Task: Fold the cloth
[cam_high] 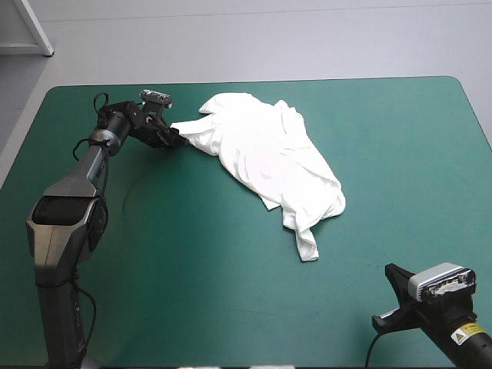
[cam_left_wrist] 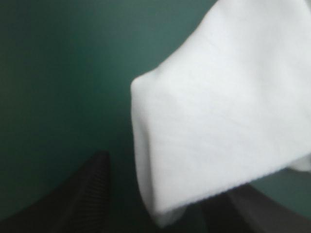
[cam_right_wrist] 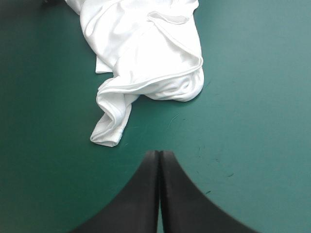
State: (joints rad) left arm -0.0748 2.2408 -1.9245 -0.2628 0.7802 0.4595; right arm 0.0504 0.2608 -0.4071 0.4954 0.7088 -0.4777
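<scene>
Just one white T-shirt [cam_high: 269, 154] here, crumpled in a loose heap on the teal-green table [cam_high: 192, 292], sitting a bit toward the far edge around the middle. Two arms in play. The left arm [cam_high: 84, 173] is at the T-shirt's left edge with its jaws apart. A white corner of fabric hangs between the two black fingers [cam_left_wrist: 82, 194], not pinched. The right arm [cam_high: 461, 334] is down by the near right corner, well apart from the T-shirt, jaws pressed together into one point.
</scene>
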